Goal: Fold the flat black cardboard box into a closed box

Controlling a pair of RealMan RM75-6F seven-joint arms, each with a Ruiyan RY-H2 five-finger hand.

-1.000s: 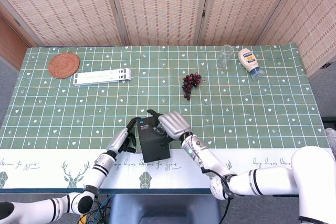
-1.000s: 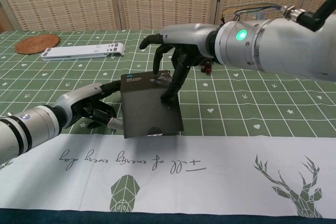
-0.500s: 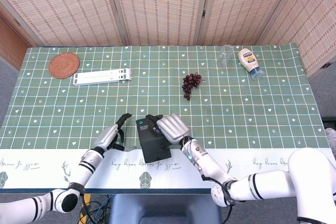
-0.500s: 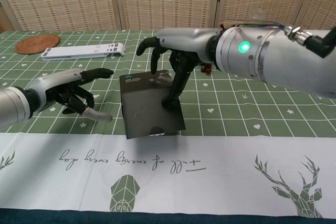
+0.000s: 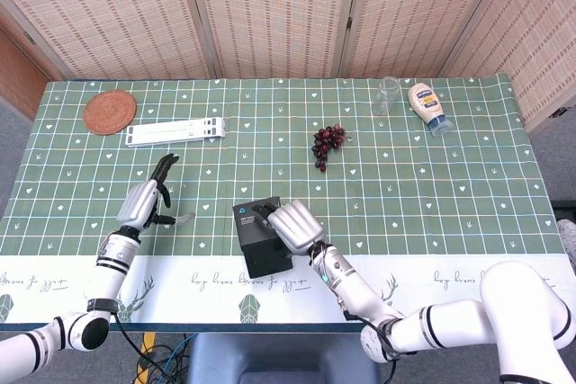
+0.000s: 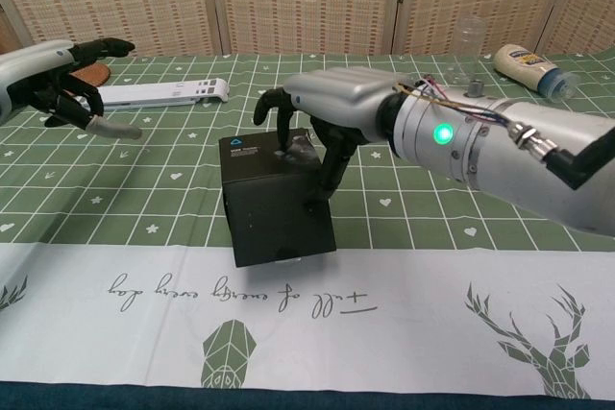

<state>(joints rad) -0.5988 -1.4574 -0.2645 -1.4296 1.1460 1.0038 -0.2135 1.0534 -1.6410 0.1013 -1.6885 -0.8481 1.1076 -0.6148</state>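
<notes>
The black cardboard box [image 5: 261, 238] stands near the front edge of the table [image 5: 450, 195], where the green checked cloth meets its white printed border. It reads as a closed block with a small blue mark on the top panel. In the chest view [image 6: 274, 201] the front face is upright and the top panel faces the camera.

My right hand [image 5: 292, 226] rests on top of the box. Its fingers [image 6: 332, 162] curl down over the top panel and the right side wall, pressing there. I cannot tell whether this is a true grip or only a press from above.

My left hand [image 5: 147, 201] is well apart from the box, over the cloth on the left. It is spread with fingers apart, holding nothing. The chest view [image 6: 60, 79] shows it raised, palm side down.

Further back, a bunch of dark grapes [image 5: 328, 144] lies near the middle of the table. A flat white folding stand [image 5: 175, 132] lies to the left, with a round woven coaster [image 5: 110, 111] just beyond its left end. At the far right stand a clear glass [image 5: 387, 95] and, beside it, a squeeze bottle [image 5: 427, 107] lying on its side.
</notes>
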